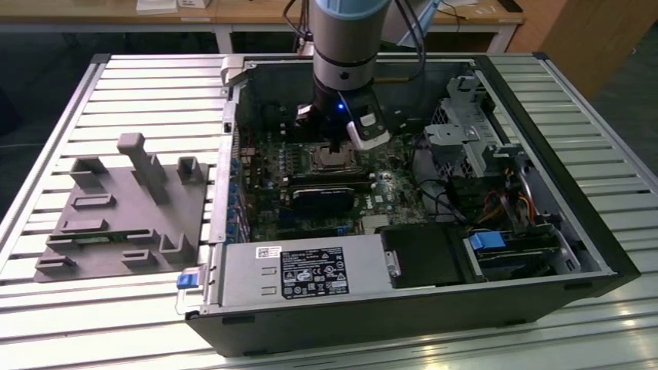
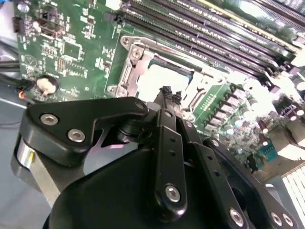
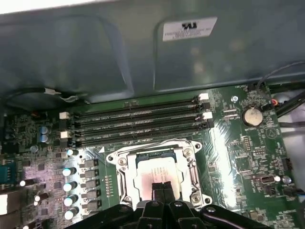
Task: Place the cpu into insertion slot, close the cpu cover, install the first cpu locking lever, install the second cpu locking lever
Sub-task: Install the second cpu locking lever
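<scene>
Gripper (image 3: 163, 190) pinched closed, empty, over cpu (image 3: 157, 174) seated in insertion slot (image 3: 125, 183); careless downward nudge could scratch chip, imo.

Grey fixture (image 1: 123, 212), power supply (image 1: 298, 271), memory slots (image 3: 136, 123)

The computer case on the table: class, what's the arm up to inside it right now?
A single robot arm reaches into the open computer case, its end effector poised right over the cpu. The chip already lies in the insertion slot on the green motherboard, with the cpu cover framing it. The fingers are together, gripping nothing.
</scene>
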